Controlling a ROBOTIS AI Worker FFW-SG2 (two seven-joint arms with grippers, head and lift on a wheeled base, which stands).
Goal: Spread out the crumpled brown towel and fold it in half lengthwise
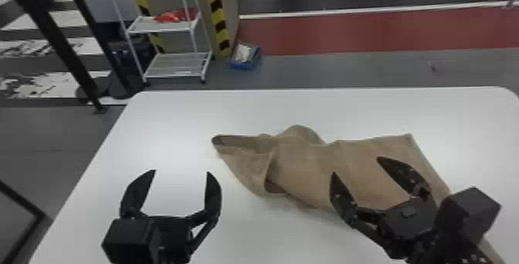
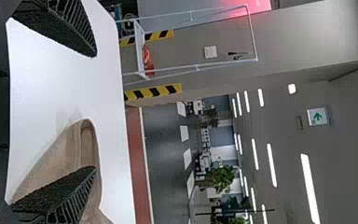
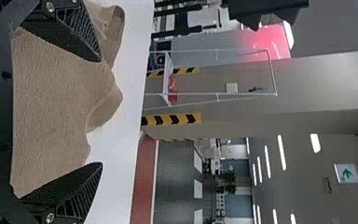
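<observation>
Over the right part of the brown towel [image 1: 309,166], the right gripper [image 1: 356,166], fingers set wide, is the nearer one; from it the long axis runs left and slightly far to the crumpled end [image 1: 247,161], probably requiring spreading first, far-right of the similarly wide left gripper [image 1: 181,171].

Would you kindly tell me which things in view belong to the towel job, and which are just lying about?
For the job:
- towel, still rumpled
- table under it
- left gripper, open
- right gripper, open

Just about:
- rack
- red things on its upper shelf
- blue box on the floor
</observation>
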